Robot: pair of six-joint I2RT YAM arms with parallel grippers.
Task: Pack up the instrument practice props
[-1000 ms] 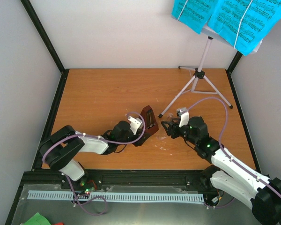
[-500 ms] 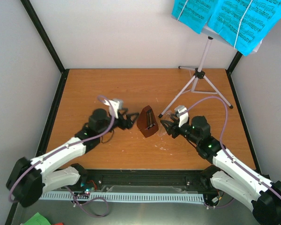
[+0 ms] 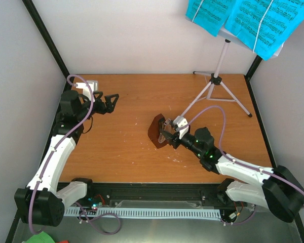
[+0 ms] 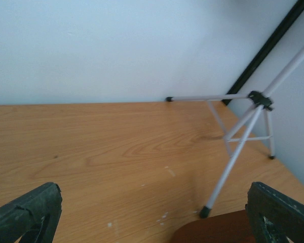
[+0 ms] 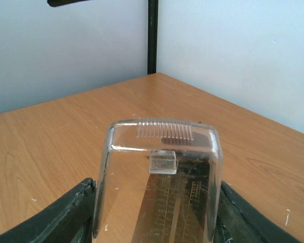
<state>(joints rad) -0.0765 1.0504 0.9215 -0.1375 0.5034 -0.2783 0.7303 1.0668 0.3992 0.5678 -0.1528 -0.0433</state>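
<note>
While the right gripper is clasping the clear plastic cover: the dark red-brown pyramid metronome, sitting at the middle of the orange-brown wooden bench; whether it is standing square or tipping cannot be told from above.
Right gripper state: clenching; in the wrist view both black fingers are pressing against the flanks of the clear plastic cover.
Left gripper state: released and carrying nothing, hanging near the far left corner, well apart from every prop.
Metronome handling (judged): rigid and probably weighing enough to be swinging in a loose hold; the mechanism inside is likely taking knocks badly.
Cover handling (judged): smooth and glossy, so likely slipping under the pads; the taper is inviting the fingers to ride upward, and the cover is already off the body.
Hold advised: low across the two flat flanks, below the ribbed strip, squeezing gently and lifting slowly.
Stand: the pale silver tripod music stand is standing at the far right corner; thin-legged, looking light and top-heavy, best taken by the centre pole.
Pages: the cyan printed sheet-music pages are resting on the stand's desk above that corner; limp, creasing easily, wanting an edge pinch.
Packing progress: no container is showing; all three props are sitting out.
</note>
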